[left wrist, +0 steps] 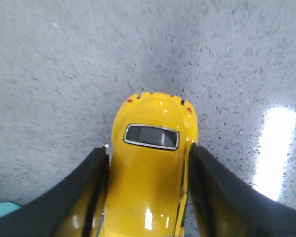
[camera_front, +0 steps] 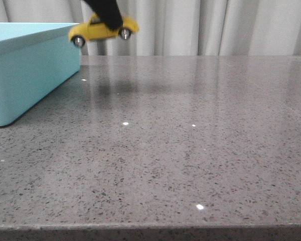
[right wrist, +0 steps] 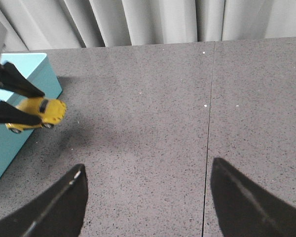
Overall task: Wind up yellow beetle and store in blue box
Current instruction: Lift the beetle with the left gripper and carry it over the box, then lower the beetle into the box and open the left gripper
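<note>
Up front, the beetle (camera_front: 103, 29) hangs in the air, pinched by the dark left tool (camera_front: 106, 14), clear of the grey surface (camera_front: 190, 150) and just beside the far right corner of the box (camera_front: 30, 75). Its nose looks to overlap the box's rim, though whether it is over the opening or only in front of it cannot be told from this angle. I judge the step in hand to be the carry to storage; whether the winding is done cannot be read from these pictures. The next move calls for bringing the car further over the box's opening, lowering it below the rim, then letting the fingers part.

From the left wrist, the beetle (left wrist: 150, 168) sits lengthwise between the two black fingers (left wrist: 84, 197), which press on its flanks. Its dark window and small red lamps show; a sliver of the box (left wrist: 2, 211) appears at one corner. No badge or lettering can be read.

From the right wrist, the right tool (right wrist: 145, 197) is spread wide and holds nothing, well apart from the beetle (right wrist: 37, 114), which is by the box (right wrist: 10, 140) corner in the left tool (right wrist: 12, 101). No writing shows on car, box or surface.
</note>
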### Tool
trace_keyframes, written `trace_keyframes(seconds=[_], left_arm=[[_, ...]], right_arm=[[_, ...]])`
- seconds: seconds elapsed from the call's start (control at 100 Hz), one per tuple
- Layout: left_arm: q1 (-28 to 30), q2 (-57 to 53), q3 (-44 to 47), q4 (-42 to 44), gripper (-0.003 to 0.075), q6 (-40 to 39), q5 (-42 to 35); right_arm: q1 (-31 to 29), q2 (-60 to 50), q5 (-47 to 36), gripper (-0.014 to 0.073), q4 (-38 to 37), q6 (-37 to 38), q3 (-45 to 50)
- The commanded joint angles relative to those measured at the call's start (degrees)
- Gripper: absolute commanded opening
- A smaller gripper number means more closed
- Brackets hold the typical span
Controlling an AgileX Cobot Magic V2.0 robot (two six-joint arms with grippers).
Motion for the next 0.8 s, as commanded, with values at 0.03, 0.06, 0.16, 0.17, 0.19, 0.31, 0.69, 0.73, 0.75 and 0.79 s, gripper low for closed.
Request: trace_keyframes(seconds=[0.03,0.06,0.16,0.17,0.19,0.31,0.69,0.73,0.75,0.79], left_arm=[[-0.39,-3.03,-7.91,0.45,0.0169,-3.80,2.42],[-0.11,-3.03,-9.55,2.01,0.0169,-4.93,3.20],[0.71,-3.16,-13.03,7.53,0.0169,-9.51,5.29],[0.74,-3.31,-13.17,7.96,0.0169,-10.42,5.29],[1.09,-3.47,-13.42,9.23,0.0169,-11.55,5.29],[4.08,-4.90,-13.47,12.67,0.0169,-15.73,5.29],[18.31,-4.64,-7.56,11.97,0.0169,-24.22,5.29],[19.22,-4.12,-6.15,11.72,0.0169,-24.22,5.29],[19.64,-3.76,-5.27,11.60,0.0169,-24.22,5.29],[20.09,-3.22,-3.58,11.60,0.0169,-24.22,5.29]], right_arm=[[0.06,-0.28,-4.62,0.0529,-0.49,-0.73,-1.37],[0.06,-0.28,-4.62,0.0529,-0.49,-0.73,-1.37],[0.06,-0.28,-4.62,0.0529,-0.49,-0.73,-1.37],[0.06,-0.28,-4.62,0.0529,-0.49,-0.73,-1.37],[0.06,-0.28,-4.62,0.0529,-0.49,-0.73,-1.37],[0.06,-0.28,-4.62,0.0529,-0.49,-0.73,-1.37],[0.06,-0.28,-4.67,0.0529,-0.49,-0.73,-1.37],[0.06,-0.28,-4.78,0.0529,-0.49,-0.73,-1.37],[0.06,-0.28,-4.78,0.0529,-0.49,-0.73,-1.37],[0.06,-0.28,-4.91,0.0529,-0.49,-0.73,-1.37]])
